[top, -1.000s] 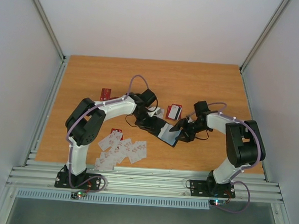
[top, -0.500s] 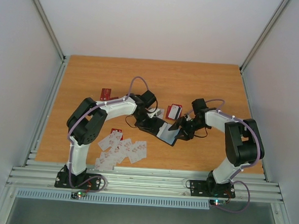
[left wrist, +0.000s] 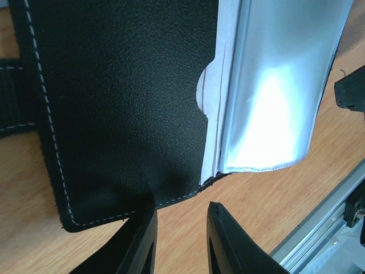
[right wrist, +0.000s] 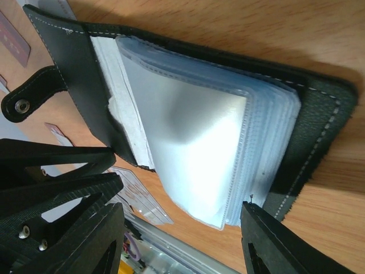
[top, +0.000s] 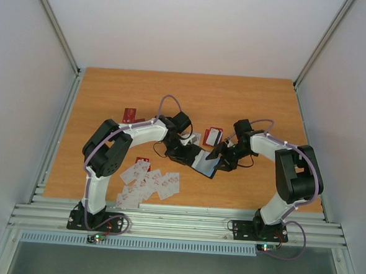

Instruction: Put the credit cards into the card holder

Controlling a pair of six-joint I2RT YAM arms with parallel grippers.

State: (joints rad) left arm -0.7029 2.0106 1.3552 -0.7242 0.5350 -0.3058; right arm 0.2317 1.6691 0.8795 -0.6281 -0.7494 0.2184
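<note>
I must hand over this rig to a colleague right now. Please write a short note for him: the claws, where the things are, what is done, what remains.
Left claw: open, nothing in it, at the edge of the card holder.
Right claw: open, over the clear sleeves.
The card holder lies open on the table between both claws.
Credit cards: most lie in a loose heap at the near left; a red card lies further back on the left, another card just behind the holder.
Done: the holder is open. No card shows in the sleeves in view.
Left: every card must still go in.
</note>
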